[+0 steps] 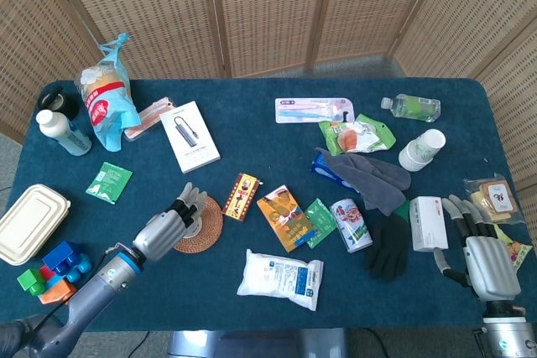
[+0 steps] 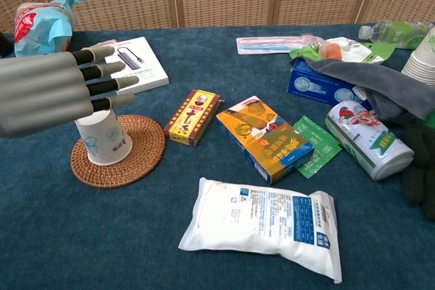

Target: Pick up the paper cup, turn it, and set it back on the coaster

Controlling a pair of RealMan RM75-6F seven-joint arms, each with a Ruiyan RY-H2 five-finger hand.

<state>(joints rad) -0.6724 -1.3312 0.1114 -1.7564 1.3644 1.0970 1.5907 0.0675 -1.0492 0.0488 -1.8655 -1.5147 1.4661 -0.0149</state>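
Observation:
A white paper cup [image 2: 103, 142] stands on the round woven coaster [image 2: 139, 151], its wider end down. My left hand [image 2: 54, 89] hovers just above and to the left of the cup, fingers stretched out straight and apart, with nothing in them. In the head view the left hand [image 1: 168, 225] covers the cup and the left part of the coaster [image 1: 210, 222]. My right hand [image 1: 480, 256] hovers with spread fingers at the table's front right, holding nothing.
A small red-and-yellow box [image 2: 192, 117] lies right of the coaster, with a yellow box [image 2: 264, 137] and a white bag [image 2: 265, 225] beyond. A white carton [image 2: 136, 66] lies behind. A stack of paper cups [image 1: 422, 149] stands at far right.

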